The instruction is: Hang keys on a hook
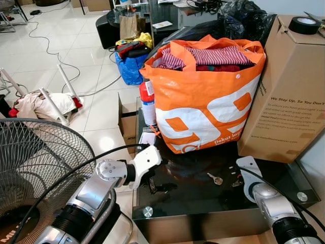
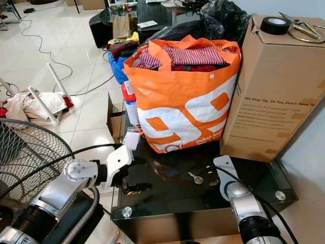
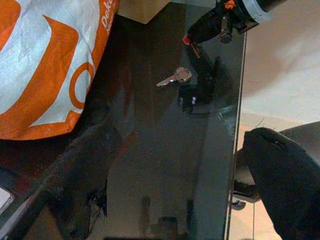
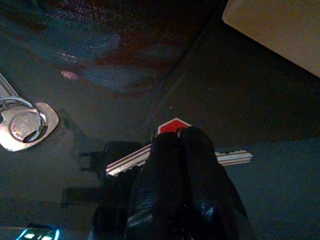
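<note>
Three keys on the black glass table [image 1: 193, 201]: a silver key [image 1: 215, 178] lies loose mid-table, and my right gripper [image 4: 181, 137], fingers pressed together, pins a red-headed key [image 4: 172, 126] and another beside it. My left gripper [image 1: 152, 185], fingers spread, hovers at the table's left edge. Orange bag [image 1: 205, 104] and cardboard box [image 1: 289, 91] crowd behind; fan [image 1: 35, 168] stands left.

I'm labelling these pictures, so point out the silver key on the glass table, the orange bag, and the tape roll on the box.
silver key [image 1: 216, 178], left eye view, its head.
orange bag [image 1: 203, 109], left eye view, front panel.
tape roll [image 1: 304, 24], left eye view, top face.
</note>
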{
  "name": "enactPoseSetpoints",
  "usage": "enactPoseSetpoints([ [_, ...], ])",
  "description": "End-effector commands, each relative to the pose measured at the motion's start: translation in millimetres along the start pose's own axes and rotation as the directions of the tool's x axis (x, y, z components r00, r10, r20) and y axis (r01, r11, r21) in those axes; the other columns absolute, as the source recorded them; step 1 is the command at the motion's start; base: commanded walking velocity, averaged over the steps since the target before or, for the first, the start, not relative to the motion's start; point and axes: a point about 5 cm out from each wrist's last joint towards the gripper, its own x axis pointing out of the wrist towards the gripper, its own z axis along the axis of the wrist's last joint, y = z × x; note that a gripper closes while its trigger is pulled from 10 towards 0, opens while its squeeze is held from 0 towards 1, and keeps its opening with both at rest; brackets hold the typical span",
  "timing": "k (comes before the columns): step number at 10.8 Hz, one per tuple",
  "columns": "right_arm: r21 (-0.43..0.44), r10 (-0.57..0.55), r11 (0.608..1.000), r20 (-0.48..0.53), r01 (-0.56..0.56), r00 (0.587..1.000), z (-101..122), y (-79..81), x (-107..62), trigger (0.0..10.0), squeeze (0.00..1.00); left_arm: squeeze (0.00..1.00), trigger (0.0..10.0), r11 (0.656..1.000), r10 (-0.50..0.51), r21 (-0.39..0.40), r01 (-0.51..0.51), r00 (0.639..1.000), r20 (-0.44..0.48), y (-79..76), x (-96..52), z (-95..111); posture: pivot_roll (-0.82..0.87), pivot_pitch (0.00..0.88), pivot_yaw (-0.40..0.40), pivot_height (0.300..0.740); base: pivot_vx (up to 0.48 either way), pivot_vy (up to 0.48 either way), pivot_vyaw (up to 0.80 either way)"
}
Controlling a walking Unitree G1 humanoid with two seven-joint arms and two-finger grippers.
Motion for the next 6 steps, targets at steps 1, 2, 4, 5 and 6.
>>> enactPoseSetpoints([
  [1, 0.013, 0.004, 1.0, 0.015, -0.005, 1.0, 2.8, 0.8, -1.1, 2.9, 0.0, 0.0, 10.0, 1.0, -0.001, 0.012, 0.001, 1.0, -0.022, 2.3, -2.0, -1.7, -0.19, 0.0, 0.106, 0.74, 0.0, 0.0, 0.0],
  [2, 0.012, -0.005, 1.0, 0.016, 0.005, 1.0, 1.9, 0.5, -1.3, 10.0, 0.08, 0.0, 10.0, 1.0, -0.004, 0.016, 0.004, 1.0, -0.023, 2.6, -2.0, -1.5, -0.19, 0.0, 0.11, 0.74, 0.0, 0.0, 0.0],
  [4, 0.042, 0.007, 0.999, 0.023, -0.008, 1.0, 2.3, 1.7, -2.4, 10.0, 1.0, 0.0, 10.0, 1.0, -0.008, 0.021, 0.009, 1.0, -0.025, 2.8, -1.8, -1.3, -0.19, 0.0, 0.109, 0.74, 0.0, 0.0, 0.0],
  [5, 0.115, 0.029, 0.993, 0.028, -0.032, 0.999, 3.4, 3.3, -3.1, 10.0, 1.0, 0.0, 10.0, 1.0, -0.01, 0.02, 0.01, 1.0, -0.026, 2.1, -2.0, -1.9, -0.19, 0.0, 0.107, 0.74, 0.0, 0.0, 0.0],
  [6, 0.148, 0.041, 0.988, 0.033, -0.046, 0.999, 3.9, 4.1, -3.8, 10.0, 1.0, 0.0, 10.0, 1.0, -0.011, 0.02, 0.011, 1.0, -0.026, 1.5, -2.4, -2.4, -0.19, 0.0, 0.106, 0.74, 0.0, 0.0, 0.0],
])
